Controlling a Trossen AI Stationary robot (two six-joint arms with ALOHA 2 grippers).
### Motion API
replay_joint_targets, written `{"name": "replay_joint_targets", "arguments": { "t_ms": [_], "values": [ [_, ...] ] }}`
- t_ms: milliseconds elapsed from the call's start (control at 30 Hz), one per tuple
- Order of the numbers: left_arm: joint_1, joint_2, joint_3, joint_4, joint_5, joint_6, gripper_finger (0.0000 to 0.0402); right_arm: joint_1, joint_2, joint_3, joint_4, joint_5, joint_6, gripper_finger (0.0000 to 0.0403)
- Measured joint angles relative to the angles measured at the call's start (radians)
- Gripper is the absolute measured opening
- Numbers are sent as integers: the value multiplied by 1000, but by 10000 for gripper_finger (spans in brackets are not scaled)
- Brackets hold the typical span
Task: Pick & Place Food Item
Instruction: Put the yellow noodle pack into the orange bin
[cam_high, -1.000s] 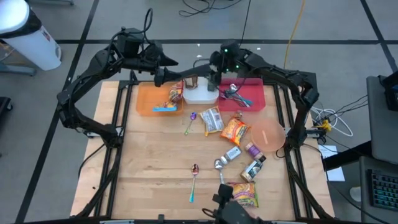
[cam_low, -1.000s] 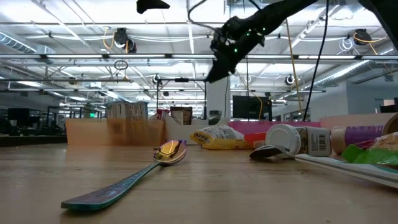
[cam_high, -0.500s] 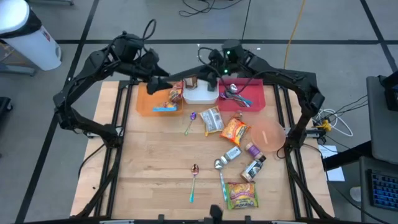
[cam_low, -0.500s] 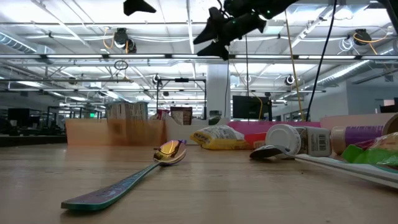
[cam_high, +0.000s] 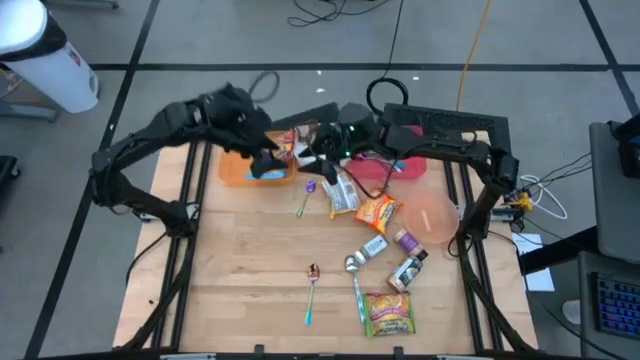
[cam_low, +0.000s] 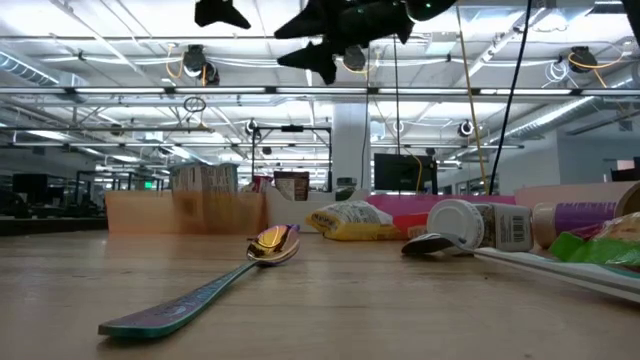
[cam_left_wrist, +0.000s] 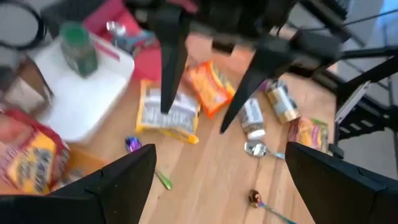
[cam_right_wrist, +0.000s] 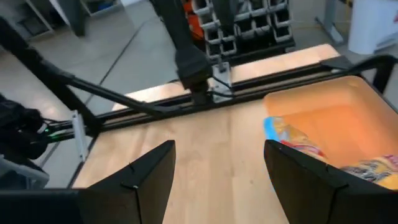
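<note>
The left tool (cam_high: 268, 160) has come forward from the back edge of the tabletop (cam_high: 250, 270) over the last second and now hangs over the near rim of the orange bin (cam_high: 232, 170). Its fingers are spread as wide as they go and nothing is between them. Right under and just beside it lie the snack packets (cam_high: 283, 150) already in that bin. Ahead of it, as its wrist camera shows, are the white tray (cam_left_wrist: 81, 99), the silver snack bag (cam_left_wrist: 166, 115) and the orange snack bag (cam_left_wrist: 208, 87).

The right tool (cam_high: 322, 168) has also swung, away from the red bin (cam_high: 412, 165) at the back and leftward across the white tray, so it now hovers high above the tabletop just short of the left tool. Its fingers stand partly apart and hold nothing. The silver snack bag (cam_high: 341, 192) lies just beneath and a little toward the front of it, the orange snack bag (cam_high: 377, 209) a bit further right. The small bottles (cam_high: 405, 255) and the green packet (cam_high: 388, 312) are well apart toward the front.

Both arms leaving the bins empty suggests a drop-off is done and a fresh pick is starting. The silver bag looks the likeliest target. With the two tools this close together, a clash is the thing to watch.
</note>
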Motion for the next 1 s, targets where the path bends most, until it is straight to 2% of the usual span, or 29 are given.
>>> {"name": "replay_joint_targets", "arguments": {
  "t_ms": [233,333,400,567,733,1000],
  "values": [
    [-141,-37,-213,183,-52,-140,365,30,-166,-342,363,10,151,238],
    [-188,-42,-299,313,-54,-187,365,42,-258,-506,512,78,222,238],
    [-216,-40,-354,343,-54,-202,365,53,-318,-603,599,139,247,238],
    [-293,-43,-486,452,-55,-230,365,112,-460,-796,673,310,304,238],
    [-381,-41,-617,626,-53,-298,365,205,-546,-883,667,457,415,238],
    [-504,-8,-786,905,-115,-373,365,398,-546,-894,665,690,464,238]
  ]
}}
